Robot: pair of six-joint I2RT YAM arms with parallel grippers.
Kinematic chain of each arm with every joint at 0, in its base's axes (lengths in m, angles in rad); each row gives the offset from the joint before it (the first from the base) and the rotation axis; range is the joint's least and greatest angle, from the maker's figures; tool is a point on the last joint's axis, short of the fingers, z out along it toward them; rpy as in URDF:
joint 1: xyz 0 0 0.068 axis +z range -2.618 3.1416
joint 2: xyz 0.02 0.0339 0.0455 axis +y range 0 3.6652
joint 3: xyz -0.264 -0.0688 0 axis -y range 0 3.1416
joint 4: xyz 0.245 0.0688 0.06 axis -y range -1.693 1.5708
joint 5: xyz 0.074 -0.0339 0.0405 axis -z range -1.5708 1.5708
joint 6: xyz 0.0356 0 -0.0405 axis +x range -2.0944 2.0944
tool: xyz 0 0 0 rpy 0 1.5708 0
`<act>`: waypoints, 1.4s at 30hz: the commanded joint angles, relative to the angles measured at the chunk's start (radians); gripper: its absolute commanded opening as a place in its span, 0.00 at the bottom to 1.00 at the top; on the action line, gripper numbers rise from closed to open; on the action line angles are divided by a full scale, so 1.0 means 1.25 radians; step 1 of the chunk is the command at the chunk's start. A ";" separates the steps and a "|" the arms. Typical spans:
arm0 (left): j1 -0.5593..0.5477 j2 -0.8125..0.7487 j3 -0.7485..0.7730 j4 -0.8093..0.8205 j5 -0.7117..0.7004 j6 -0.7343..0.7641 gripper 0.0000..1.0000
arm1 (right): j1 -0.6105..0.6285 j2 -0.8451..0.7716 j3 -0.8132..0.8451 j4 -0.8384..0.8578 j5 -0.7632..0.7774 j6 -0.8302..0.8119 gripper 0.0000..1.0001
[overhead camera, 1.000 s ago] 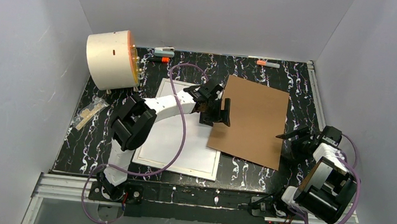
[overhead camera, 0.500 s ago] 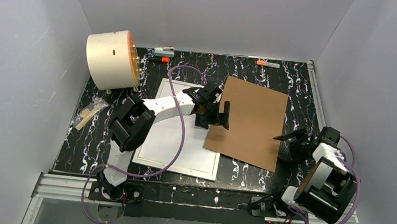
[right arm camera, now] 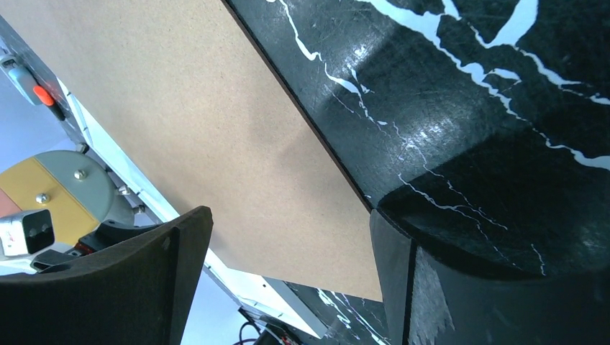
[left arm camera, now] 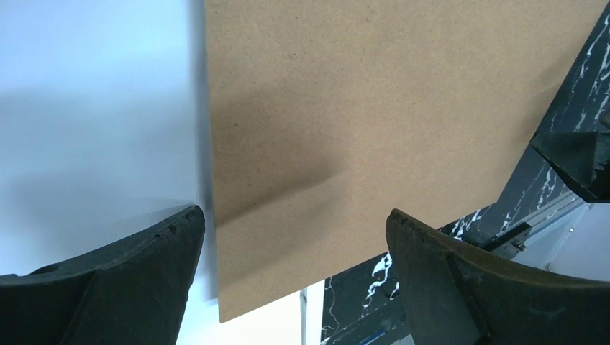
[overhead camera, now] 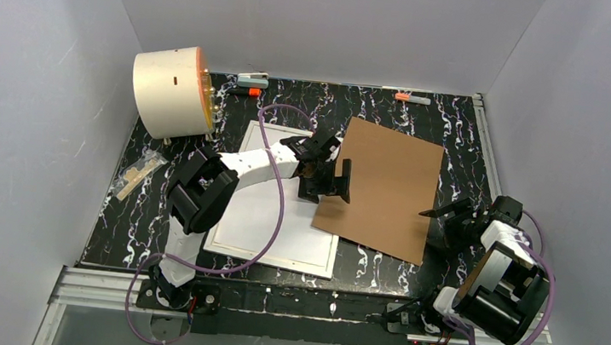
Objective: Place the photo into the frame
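Frame (overhead camera: 303, 245) lies flat on the black marbled table (overhead camera: 460, 137), left of centre, white face up; the left arm reaches across it.

Brown board (overhead camera: 391, 181) lies flat to the right of the frame; its near left corner overlaps the frame's right edge and throws a thin shadow on the white, as the left wrist view shows.

Left gripper (overhead camera: 327, 183) hangs over the board's left edge; jaws wide apart, one finger above the white face and the other above the board; nothing held between them.

Right gripper (overhead camera: 444, 224) sits low astride the board's right edge, one finger over the board; jaws likewise spread wide; nothing held between them; contact with the board cannot be told.

White drum (overhead camera: 169, 94) with an orange face stands at the far left corner, well apart from both grippers.
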 commanded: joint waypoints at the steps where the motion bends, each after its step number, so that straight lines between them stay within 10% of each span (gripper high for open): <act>1: -0.004 -0.015 0.000 -0.004 0.066 -0.028 0.93 | 0.005 0.002 -0.022 -0.030 -0.013 -0.007 0.89; 13: 0.003 -0.017 0.003 0.084 0.198 -0.137 0.71 | 0.006 -0.001 -0.028 -0.025 -0.033 -0.006 0.88; 26: 0.042 -0.116 -0.199 0.602 0.364 -0.469 0.54 | 0.005 0.015 -0.043 -0.008 -0.054 0.004 0.87; 42: 0.042 -0.119 -0.272 0.709 0.420 -0.664 0.47 | 0.005 0.029 -0.047 -0.001 -0.051 0.011 0.85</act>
